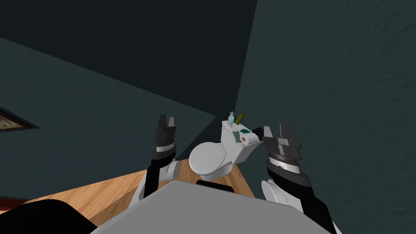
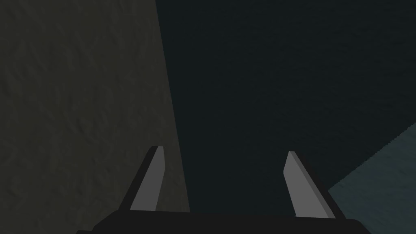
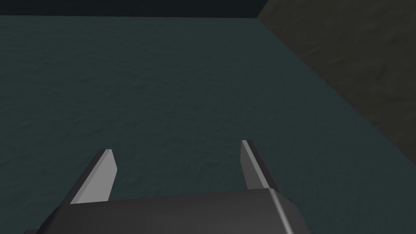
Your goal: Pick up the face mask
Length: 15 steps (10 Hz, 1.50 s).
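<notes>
Floor (image 1: 109,193): light wood grain, smooth.
Toilet (image 1: 207,160): smooth white, softly glossy.
Wall (image 1: 345,81): dark teal, matt, faintly rough.
Left gripper (image 2: 224,149): fingers (image 2: 151,183) smooth matt grey.

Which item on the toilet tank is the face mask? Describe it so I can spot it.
Start at the white toilet in the corner, then go to its tank. On the tank's top, the face mask appears to be the small teal patch beside the white roll; unlike the upright bottle and black object nearby, it lies flat.

Arms (image 1: 172,170) are white with black joints, silver-ringed wrists, grey blade fingers (image 2: 150,183).
</notes>
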Available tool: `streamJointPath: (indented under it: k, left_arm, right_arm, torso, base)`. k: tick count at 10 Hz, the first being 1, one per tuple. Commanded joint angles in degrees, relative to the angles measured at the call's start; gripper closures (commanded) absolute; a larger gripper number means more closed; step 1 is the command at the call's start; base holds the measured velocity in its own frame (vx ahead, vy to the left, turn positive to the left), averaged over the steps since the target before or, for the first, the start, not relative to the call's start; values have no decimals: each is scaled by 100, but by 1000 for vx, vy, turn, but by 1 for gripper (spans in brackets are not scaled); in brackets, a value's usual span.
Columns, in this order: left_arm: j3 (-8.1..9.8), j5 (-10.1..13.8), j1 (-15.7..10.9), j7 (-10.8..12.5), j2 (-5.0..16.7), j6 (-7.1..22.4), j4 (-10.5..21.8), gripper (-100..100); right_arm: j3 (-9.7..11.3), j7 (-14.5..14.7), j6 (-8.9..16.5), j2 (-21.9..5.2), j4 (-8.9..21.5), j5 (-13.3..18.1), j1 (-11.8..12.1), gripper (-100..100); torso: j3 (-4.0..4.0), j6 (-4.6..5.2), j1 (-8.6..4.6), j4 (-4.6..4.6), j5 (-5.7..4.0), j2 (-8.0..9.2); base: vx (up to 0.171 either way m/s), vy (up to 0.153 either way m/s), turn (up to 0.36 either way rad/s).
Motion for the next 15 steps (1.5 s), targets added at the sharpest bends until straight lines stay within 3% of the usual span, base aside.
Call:
streamJointPath:
  k: [1, 5, 6, 10, 11, 15]
  left_arm:
    - [0, 0, 0, 0, 0, 0, 0, 0]
    - [0, 0, -1, 0, 0, 0, 0, 0]
    - [0, 0, -1, 0, 0, 0, 0, 0]
    - [0, 0, -1, 0, 0, 0, 1, 0]
    - [0, 0, -2, 0, 0, 1, 1, 0]
    - [0, 0, 0, 0, 0, 0, 0, 0]
  right_arm:
    - [23, 28, 60, -174, 56, 57, -19, -100]
    - [148, 187, 438, -714, 423, 415, -149, -100]
    - [148, 187, 438, -714, 423, 415, -149, -100]
    - [335, 449, 1073, -1279, 1096, 1062, -422, -100]
    - [335, 449, 1139, -1279, 1126, 1088, -422, -100]
    - [494, 689, 1730, -1709, 1851, 1760, -717, -100]
  torso:
    - [0, 0, 0, 0, 0, 0]
    - [17, -1, -10, 6, -2, 29]
    - [18, -1, -14, 7, -3, 32]
    - [25, -1, -14, 10, -3, 43]
    - [31, -1, -16, 12, -4, 54]
    - [18, 2, -7, 7, -2, 29]
  base:
    - [-20, -8, 35]
    - [-74, -24, 66]
    - [-74, -27, 34]
    - [-116, -20, 118]
    - [-103, -18, 33]
    - [-86, -8, 107]
